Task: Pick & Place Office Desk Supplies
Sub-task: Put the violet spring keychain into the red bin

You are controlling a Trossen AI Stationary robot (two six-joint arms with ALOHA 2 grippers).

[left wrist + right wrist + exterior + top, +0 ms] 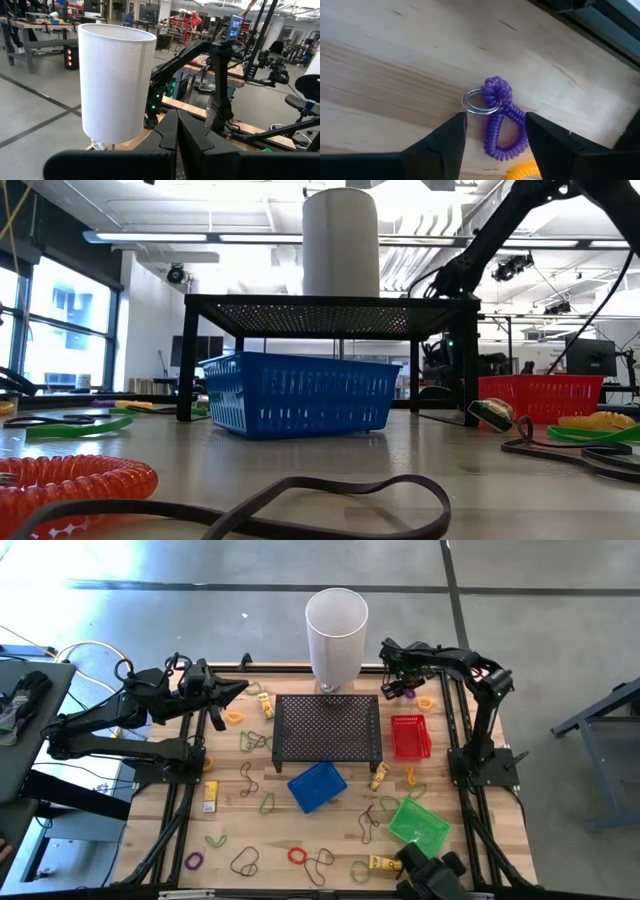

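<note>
- The right gripper [495,131] hangs over the desk's [395,60] far right corner, jaws about half open and empty, straddling a purple coil [502,120] with a metal ring [479,102].
- That coil looks light, springy and squashy; I'd pinch across the doubled coils, not the thin ring, which could slip.
- The left gripper [177,132] waits pinched together, empty, near the white cylinder [116,80].

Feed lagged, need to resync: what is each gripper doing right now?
Left gripper: shut, holding nothing, raised beside the tall white cylinder.
Right gripper: open, straddling the purple coiled plastic loop with a metal ring, not gripping it.
</note>
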